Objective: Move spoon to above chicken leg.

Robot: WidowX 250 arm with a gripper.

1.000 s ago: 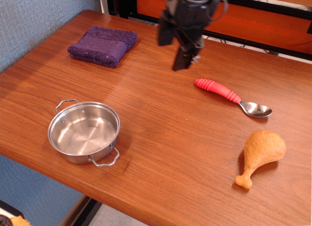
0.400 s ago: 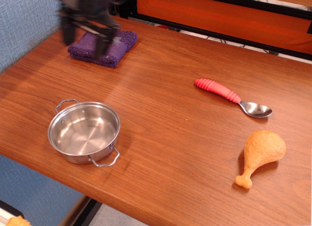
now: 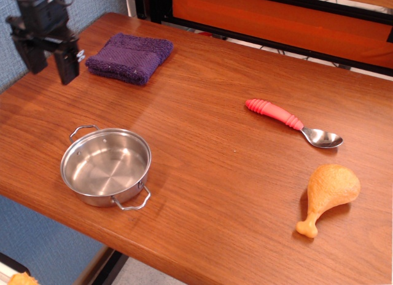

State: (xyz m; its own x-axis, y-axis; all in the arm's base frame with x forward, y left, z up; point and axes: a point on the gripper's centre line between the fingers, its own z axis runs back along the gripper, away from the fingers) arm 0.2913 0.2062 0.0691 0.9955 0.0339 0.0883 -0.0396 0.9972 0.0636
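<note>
Nothing is yet done: the gripper point(image 3: 49, 61) is held wide and empty, well apart from the spoon point(image 3: 292, 122) and chicken leg point(image 3: 328, 194) far across.

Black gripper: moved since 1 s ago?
Yes. The black gripper went from above the red-handled silver spoon leftward across the table, past the folded purple cloth, and now hangs left of it, open and empty.

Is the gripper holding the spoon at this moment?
No. The gripper hangs open and empty at the table's far left, while the spoon lies on the table beside the chicken leg.
</note>
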